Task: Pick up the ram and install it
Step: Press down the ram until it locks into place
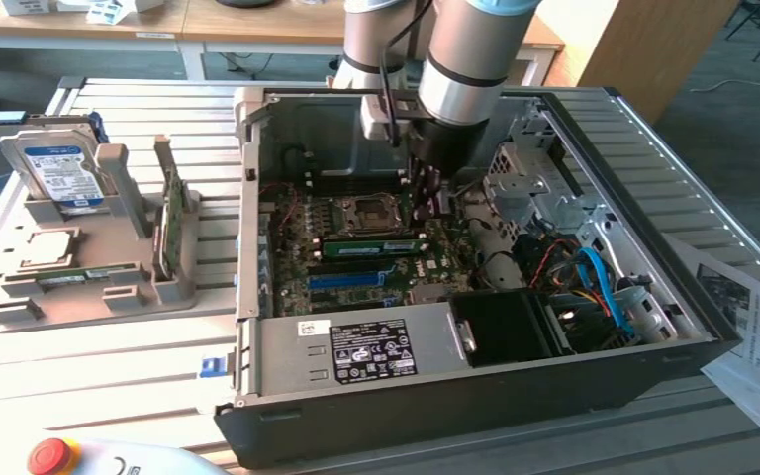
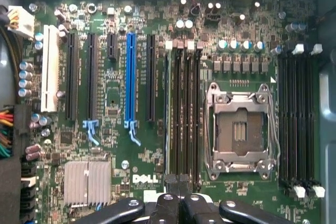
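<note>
1. The ram (image 1: 369, 245) shows in the exterior view as a green stick with a pale label. It stands on edge in the motherboard (image 2: 115, 108) slots beside the CPU socket (image 2: 240, 129).
2. My end effector (image 1: 426, 198) (image 2: 178, 183) is pinched narrow directly over that stick. It does not grip it.
3. The wrist view reads "DELL" on the board. I count one blue slot (image 2: 130, 77), one white slot (image 2: 50, 69) and one silver heatsink (image 2: 87, 182).
4. The exterior view adds the open computer case (image 1: 486, 396) with its white-on-black sticker, and a grey tray (image 1: 90, 297) on the worktop (image 1: 90, 386). The tray holds one hard drive (image 1: 56, 168) with a blue-white label.
</note>
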Available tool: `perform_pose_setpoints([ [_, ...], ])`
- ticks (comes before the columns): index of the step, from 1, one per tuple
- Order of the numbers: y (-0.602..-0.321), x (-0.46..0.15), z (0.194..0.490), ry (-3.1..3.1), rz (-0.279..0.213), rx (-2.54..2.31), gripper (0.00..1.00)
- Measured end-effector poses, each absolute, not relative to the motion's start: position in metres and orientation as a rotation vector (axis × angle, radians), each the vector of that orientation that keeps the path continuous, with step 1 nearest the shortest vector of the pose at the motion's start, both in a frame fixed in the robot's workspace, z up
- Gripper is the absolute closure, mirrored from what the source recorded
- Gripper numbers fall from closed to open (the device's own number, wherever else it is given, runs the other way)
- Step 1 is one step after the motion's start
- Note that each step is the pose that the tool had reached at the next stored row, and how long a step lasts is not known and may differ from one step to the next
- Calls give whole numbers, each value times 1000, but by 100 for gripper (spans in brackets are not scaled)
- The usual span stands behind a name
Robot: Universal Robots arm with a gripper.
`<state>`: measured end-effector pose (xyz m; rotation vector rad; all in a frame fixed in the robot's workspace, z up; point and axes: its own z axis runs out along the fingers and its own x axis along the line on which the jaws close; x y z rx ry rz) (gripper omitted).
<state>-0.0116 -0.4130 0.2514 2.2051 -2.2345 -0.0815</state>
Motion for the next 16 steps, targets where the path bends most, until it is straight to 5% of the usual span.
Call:
perform_pose_setpoints([
  [16, -412, -44, 251, -2235, -81, 2205, 90],
])
